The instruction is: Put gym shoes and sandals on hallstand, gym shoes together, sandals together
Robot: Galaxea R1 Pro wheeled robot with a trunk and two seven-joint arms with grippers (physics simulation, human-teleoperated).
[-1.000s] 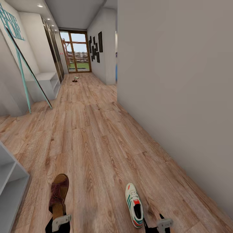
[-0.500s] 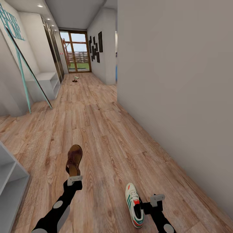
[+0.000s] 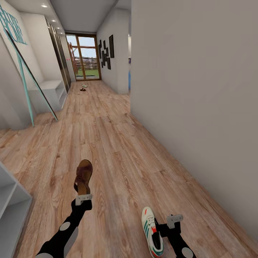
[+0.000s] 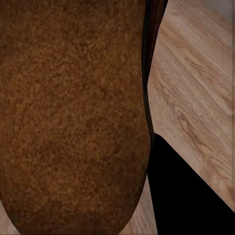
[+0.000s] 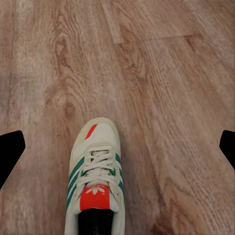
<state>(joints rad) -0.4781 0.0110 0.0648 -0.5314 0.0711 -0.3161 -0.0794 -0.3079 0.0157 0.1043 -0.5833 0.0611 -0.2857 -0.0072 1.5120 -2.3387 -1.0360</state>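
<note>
Overhead, the head view shows the corridor floor (image 3: pixel 107 143) running as a long open lane of wood planks toward a glazed door (image 3: pixel 85 57) at the far end. A plain grey wall (image 3: pixel 200 107) bounds the lane on the right, its base edge slanting toward the near right corner. A corner of a light grey shelf unit (image 3: pixel 10 204) juts in at the near left, and the hallstand (image 3: pixel 48 94) stands against the left wall farther down. A teal leaning frame (image 3: pixel 30 89) stands between the two. Two small shoes (image 3: pixel 83 87) lie far down the floor, too small to identify. The left gripper (image 3: pixel 83 197) is clamped on the heel of a sandal (image 3: pixel 83 176), which is raised off the planks with its toe pointing away. The right gripper (image 3: pixel 167 224) sits just beside the heel opening of a gym shoe (image 3: pixel 152 233) near the right wall; how far its jaws are spread cannot be told there. From the left wrist view, the brown sandal sole (image 4: pixel 73 117) lies directly against the camera, with planks and one black finger (image 4: pixel 191 196) beside it. From the right wrist view, the gym shoe (image 5: pixel 95 181) rests upright on the floor, toe pointing away, between two widely parted black fingertips (image 5: pixel 9 149) that touch nothing.
</note>
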